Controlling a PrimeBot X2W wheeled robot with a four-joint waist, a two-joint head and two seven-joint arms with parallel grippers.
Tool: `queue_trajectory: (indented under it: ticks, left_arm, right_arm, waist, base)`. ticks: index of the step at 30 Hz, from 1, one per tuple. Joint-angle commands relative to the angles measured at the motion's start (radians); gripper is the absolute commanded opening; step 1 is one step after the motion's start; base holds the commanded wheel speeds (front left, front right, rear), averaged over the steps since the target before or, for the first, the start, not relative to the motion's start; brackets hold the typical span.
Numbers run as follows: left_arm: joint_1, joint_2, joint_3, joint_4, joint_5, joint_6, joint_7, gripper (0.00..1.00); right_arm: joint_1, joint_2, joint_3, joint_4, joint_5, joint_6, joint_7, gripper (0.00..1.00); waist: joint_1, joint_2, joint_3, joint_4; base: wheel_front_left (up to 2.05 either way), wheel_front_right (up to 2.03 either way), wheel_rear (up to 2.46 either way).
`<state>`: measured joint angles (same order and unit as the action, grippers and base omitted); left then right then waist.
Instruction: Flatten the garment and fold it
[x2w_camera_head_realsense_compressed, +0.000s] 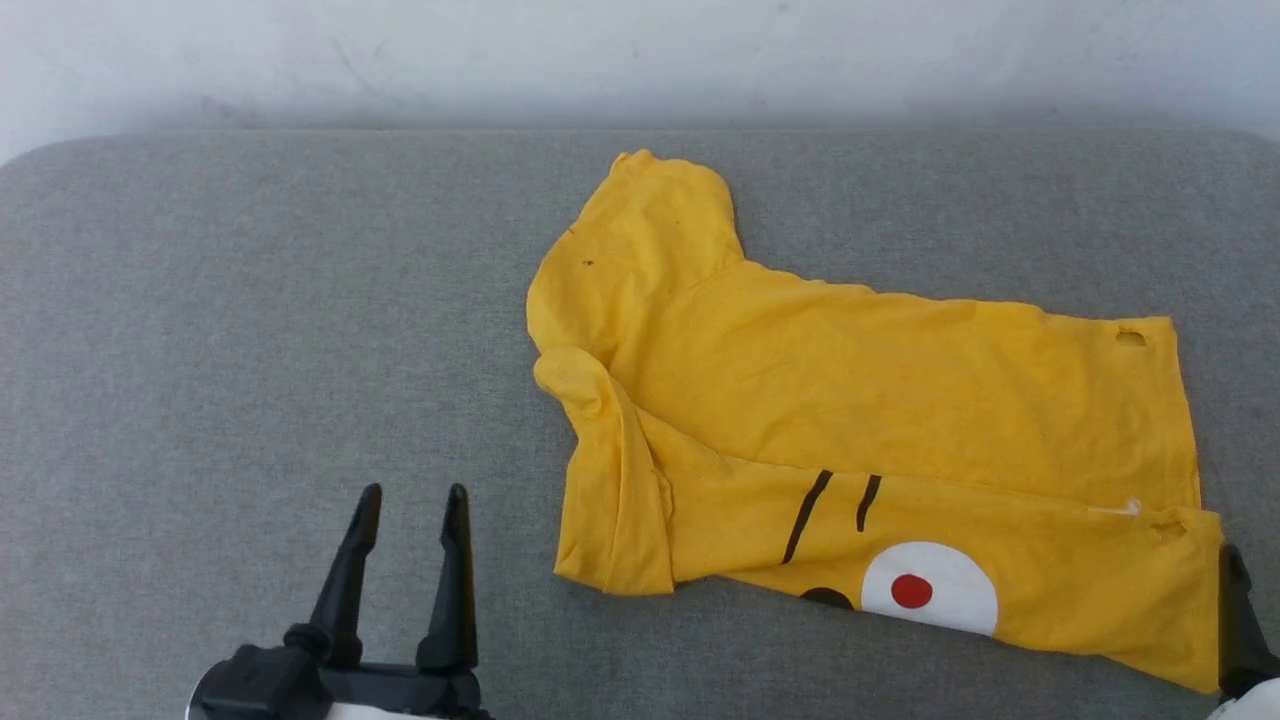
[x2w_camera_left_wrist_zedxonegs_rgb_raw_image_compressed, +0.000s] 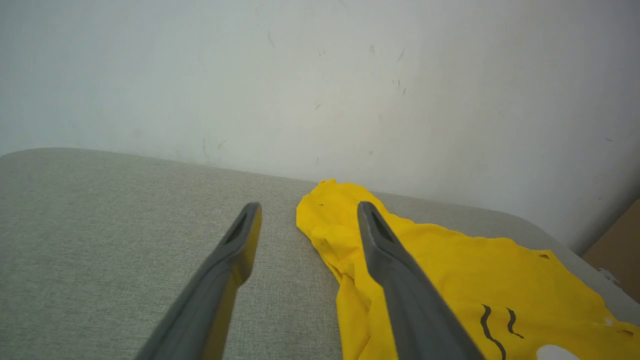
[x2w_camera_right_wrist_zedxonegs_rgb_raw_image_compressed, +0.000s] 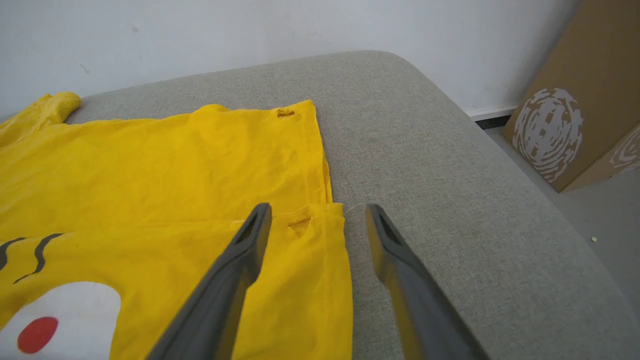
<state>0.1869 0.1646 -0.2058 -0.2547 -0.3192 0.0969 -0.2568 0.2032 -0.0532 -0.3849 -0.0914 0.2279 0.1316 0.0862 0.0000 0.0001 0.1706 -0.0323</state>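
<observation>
The garment (x2w_camera_head_realsense_compressed: 850, 390), a bright yellow T-shirt, lies crumpled and partly folded over on the grey cushion (x2w_camera_head_realsense_compressed: 250, 320), right of centre. Its near strip shows a white patch with a red dot (x2w_camera_head_realsense_compressed: 912, 590) and two black lines. My left gripper (x2w_camera_head_realsense_compressed: 412, 500) stands open at the lower left, apart from the shirt's left edge, nothing between its fingers. In the left wrist view the garment (x2w_camera_left_wrist_zedxonegs_rgb_raw_image_compressed: 450, 265) lies right of the open left gripper (x2w_camera_left_wrist_zedxonegs_rgb_raw_image_compressed: 309, 209). My right gripper (x2w_camera_right_wrist_zedxonegs_rgb_raw_image_compressed: 318, 210) is open above the garment's hem corner (x2w_camera_right_wrist_zedxonegs_rgb_raw_image_compressed: 310, 235); one right finger (x2w_camera_head_realsense_compressed: 1238, 610) shows at the right edge.
A pale wall (x2w_camera_head_realsense_compressed: 640, 50) runs behind the cushion's far edge. Brown cardboard boxes (x2w_camera_right_wrist_zedxonegs_rgb_raw_image_compressed: 575, 100) stand on the floor beyond the cushion's rounded right end. Bare grey cushion spreads left of the shirt (x2w_camera_head_realsense_compressed: 200, 350).
</observation>
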Motion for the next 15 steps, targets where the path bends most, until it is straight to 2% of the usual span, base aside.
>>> queue_trajectory:
  ticks: [1, 5, 12, 15]
  left_arm:
    - [0.002, 0.0, -0.007, -0.005, 0.011, -0.007, -0.005, 1.0]
    - [-0.019, 0.01, -0.058, -0.024, 0.026, -0.027, 0.058, 1.0]
    - [-0.097, 0.048, -0.17, 0.0, 0.008, -0.093, 0.352, 1.0]
    - [-0.139, 0.06, -0.182, 0.06, -0.004, -0.102, 0.448, 1.0]
  right_arm:
    - [-0.016, 0.003, 0.002, -0.009, -0.006, -0.001, -0.006, 1.0]
    - [-0.015, 0.003, 0.012, -0.019, -0.006, -0.001, -0.006, 1.0]
    - [-0.018, 0.003, 0.028, -0.024, -0.004, -0.001, -0.006, 1.0]
    - [-0.029, 0.003, 0.044, -0.02, -0.004, -0.001, -0.007, 1.0]
  waist:
    - [0.0, -0.0001, 0.001, -0.001]
    - [0.0, -0.0001, 0.006, -0.001]
    - [0.0, -0.0001, 0.018, 0.002]
    - [0.0, -0.0001, 0.025, -0.007]
  base:
    - [0.0, 0.0, 0.0]
    - [0.0, 0.0, 0.0]
    - [0.0, 0.0, 0.0]
    - [0.0, 0.0, 0.0]
